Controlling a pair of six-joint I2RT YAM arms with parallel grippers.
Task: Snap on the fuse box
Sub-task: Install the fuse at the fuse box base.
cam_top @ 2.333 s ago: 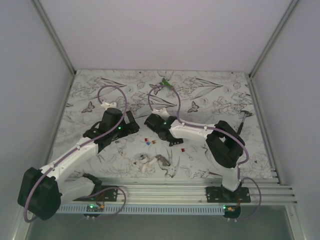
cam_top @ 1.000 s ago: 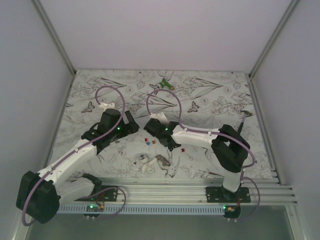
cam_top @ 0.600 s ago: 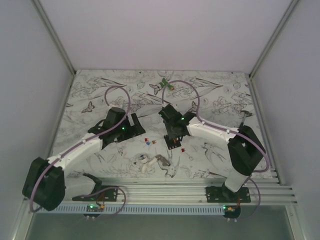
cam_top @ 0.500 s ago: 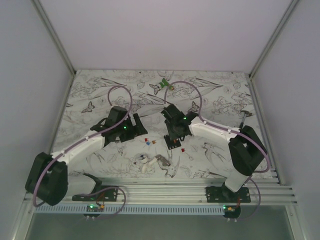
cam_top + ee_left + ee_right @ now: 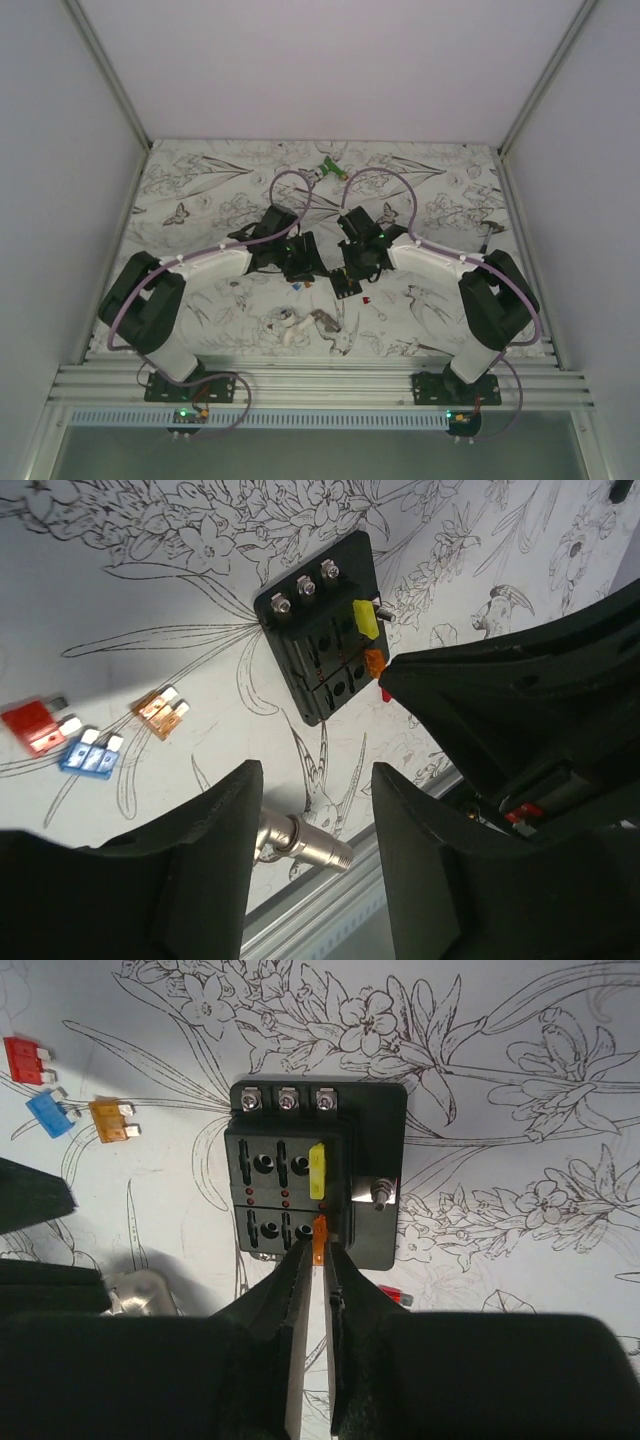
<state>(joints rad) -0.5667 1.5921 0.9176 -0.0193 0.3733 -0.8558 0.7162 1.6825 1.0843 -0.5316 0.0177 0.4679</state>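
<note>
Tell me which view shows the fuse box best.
Right wrist: the fuse box lies centred, slots clear, the right gripper pinching an orange fuse at it. Left wrist shows it tilted. Top external: a small dark block.

A white surface (image 5: 200,190) printed with line-drawn flowers and butterflies carries a black square plastic fuse box (image 5: 375,1140), flat just ahead of the right jaws. To their left lie a red blade fuse (image 5: 24,1060), a blue blade fuse (image 5: 47,1115) and an orange blade fuse (image 5: 110,1120). A green plastic object (image 5: 331,168) lies well beyond them, and a white-and-grey clump of small parts (image 5: 300,325) in front.
</note>
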